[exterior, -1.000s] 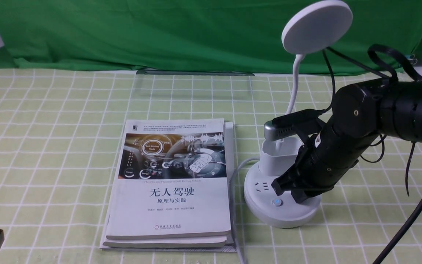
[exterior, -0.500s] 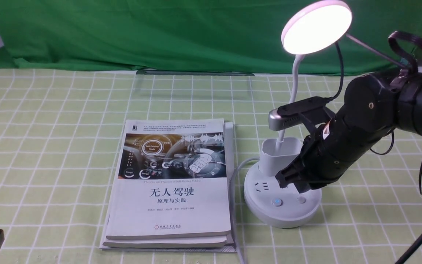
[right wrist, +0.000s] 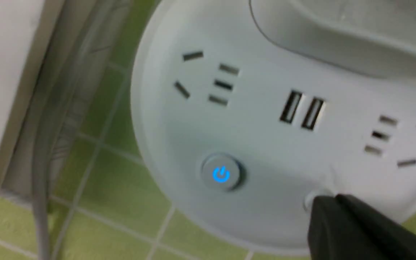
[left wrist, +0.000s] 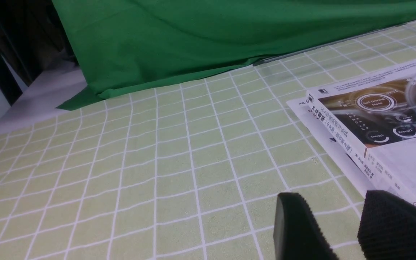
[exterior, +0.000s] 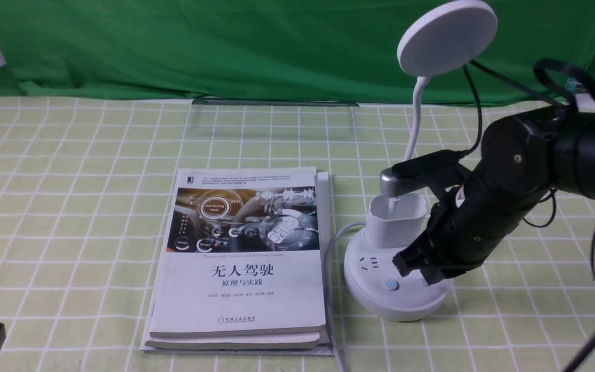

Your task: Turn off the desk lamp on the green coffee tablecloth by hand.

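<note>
Lamp job: the green coffee tablecloth (exterior: 70,206) surface carries the desk lamp (exterior: 375,297), base right under your right gripper (exterior: 421,268), head dark. The gripper's pinched closed, holding nothing, tip on the small button (right wrist: 308,202). Bounce there and you'd probably toggle the light on.

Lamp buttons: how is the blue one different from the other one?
The blue button glows with a power sign; the other button shows no light. The blue button is uncovered; the other button is mostly hidden under the right gripper tip. Both sit on the desk lamp base, which is white.
</note>
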Controlling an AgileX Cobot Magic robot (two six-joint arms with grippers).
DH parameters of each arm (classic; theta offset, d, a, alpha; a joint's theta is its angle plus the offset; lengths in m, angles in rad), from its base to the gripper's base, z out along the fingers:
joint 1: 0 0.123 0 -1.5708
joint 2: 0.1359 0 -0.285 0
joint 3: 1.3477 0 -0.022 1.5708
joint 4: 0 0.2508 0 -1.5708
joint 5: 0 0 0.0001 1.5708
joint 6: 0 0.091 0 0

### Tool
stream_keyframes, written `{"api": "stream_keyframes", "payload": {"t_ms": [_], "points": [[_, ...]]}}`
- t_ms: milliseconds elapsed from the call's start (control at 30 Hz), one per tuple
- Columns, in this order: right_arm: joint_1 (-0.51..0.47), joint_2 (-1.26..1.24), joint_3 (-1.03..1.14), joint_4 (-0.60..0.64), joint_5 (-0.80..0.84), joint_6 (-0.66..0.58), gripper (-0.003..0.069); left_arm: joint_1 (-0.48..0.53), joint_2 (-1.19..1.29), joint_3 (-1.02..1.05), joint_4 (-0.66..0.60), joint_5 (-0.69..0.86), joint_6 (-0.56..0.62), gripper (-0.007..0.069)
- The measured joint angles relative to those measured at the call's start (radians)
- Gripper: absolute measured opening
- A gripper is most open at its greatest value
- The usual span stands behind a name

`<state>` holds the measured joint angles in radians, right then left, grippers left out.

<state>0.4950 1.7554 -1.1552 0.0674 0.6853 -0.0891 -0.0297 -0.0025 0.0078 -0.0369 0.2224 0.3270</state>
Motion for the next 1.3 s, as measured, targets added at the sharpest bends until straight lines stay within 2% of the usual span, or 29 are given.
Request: {"api": "stream_keyframes", "payload": {"t_ms": [367, 533, 867, 967, 1033, 1067, 1167, 1300], "points": [[0.000, -0.561, 0.336, 0.000, 0.060, 0.034, 0.0046, 0.000, 0.000, 0.000, 0.000, 0.000, 0.000, 0.0243], [0.001, -0.698, 0.356, 0.000, 0.069, 0.034, 0.0051, 0.000, 0.000, 0.000, 0.000, 0.000, 0.000, 0.0243], [-0.002, -0.866, 0.362, -0.015, -0.098, 0.027, 0.0060, 0.000, 0.000, 0.000, 0.000, 0.000, 0.000, 0.0243], [-0.038, -0.924, 0.400, -0.017, -0.118, -0.009, 0.0041, 0.000, 0.000, 0.000, 0.000, 0.000, 0.000, 0.0243], [-0.125, -1.033, 0.503, -0.014, -0.152, -0.029, 0.0041, 0.000, 0.000, 0.000, 0.000, 0.000, 0.000, 0.0243], [-0.133, -1.044, 0.513, -0.013, -0.156, -0.030, 0.0041, 0.000, 0.000, 0.000, 0.000, 0.000, 0.000, 0.0243], [-0.265, -1.252, 0.719, -0.008, -0.254, -0.050, 0.0041, 0.000, 0.000, 0.000, 0.000, 0.000, 0.000, 0.0243], [-0.376, -1.497, 0.945, -0.011, -0.396, -0.085, 0.0041, 0.000, 0.000, 0.000, 0.000, 0.000, 0.000, 0.0243]]}}
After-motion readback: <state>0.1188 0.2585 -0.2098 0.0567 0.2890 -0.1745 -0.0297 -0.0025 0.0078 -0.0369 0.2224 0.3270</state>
